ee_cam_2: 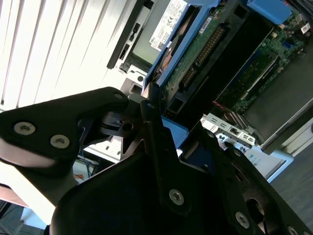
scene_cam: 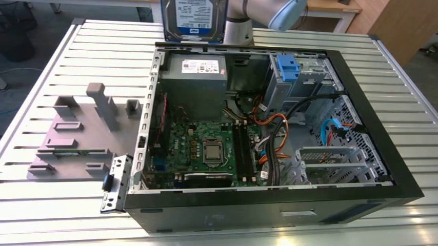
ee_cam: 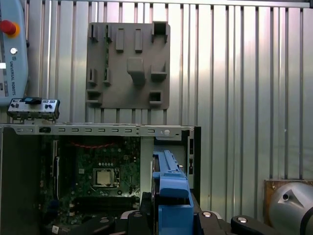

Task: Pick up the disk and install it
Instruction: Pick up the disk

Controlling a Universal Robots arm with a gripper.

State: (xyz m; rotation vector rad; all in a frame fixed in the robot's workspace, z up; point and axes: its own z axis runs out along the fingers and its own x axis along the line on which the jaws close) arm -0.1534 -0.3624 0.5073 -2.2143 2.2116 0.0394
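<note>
since the gripper (ee_cam: pixel 171 218) is clamped on the disk (scene_cam: pixel 194 18), fingers pressed on either side of its blue carrier in the first wrist view, the pick-up looks done and the carry is in hand. the disk hangs upright above the far wall of the open computer case (scene_cam: pixel 274 201), touching nothing else. the drive cage (scene_cam: pixel 301 84) sits far inside, toward the exterior view's right; seating it there likely calls for matching the bay's angle.

Bright, possibly blown-out glare, dark foreground
</note>
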